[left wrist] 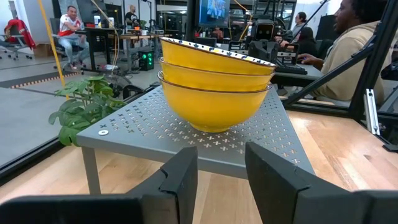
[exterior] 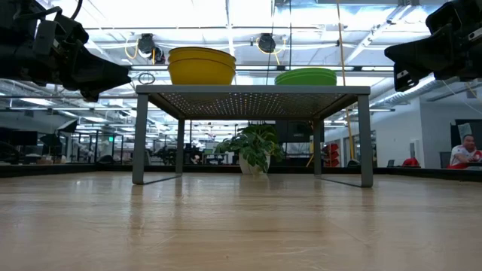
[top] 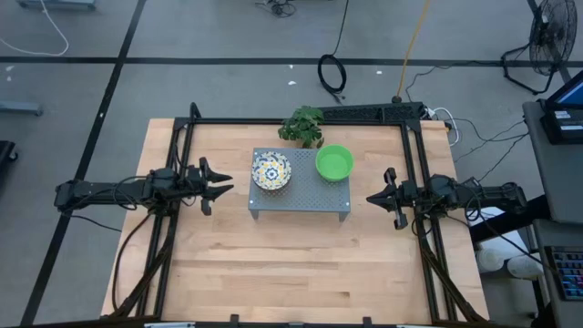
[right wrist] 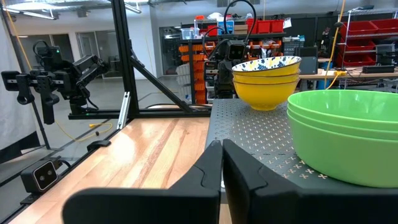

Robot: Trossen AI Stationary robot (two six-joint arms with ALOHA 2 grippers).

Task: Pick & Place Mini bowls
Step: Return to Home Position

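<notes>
Left hand (left wrist: 221, 157) spread, yellow bowl stack (left wrist: 215, 93) just ahead on shelf (left wrist: 142, 126)

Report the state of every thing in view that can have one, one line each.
yellow floral bowls: three nested, upright, on the shelf
green bowls: nested, upright, on the shelf beside the yellow stack
shelf: standing on its legs on the table
potted plant: upright, behind the shelf
left gripper: open, empty, off the shelf's left end
right gripper: shut, empty, off the shelf's right end
</notes>
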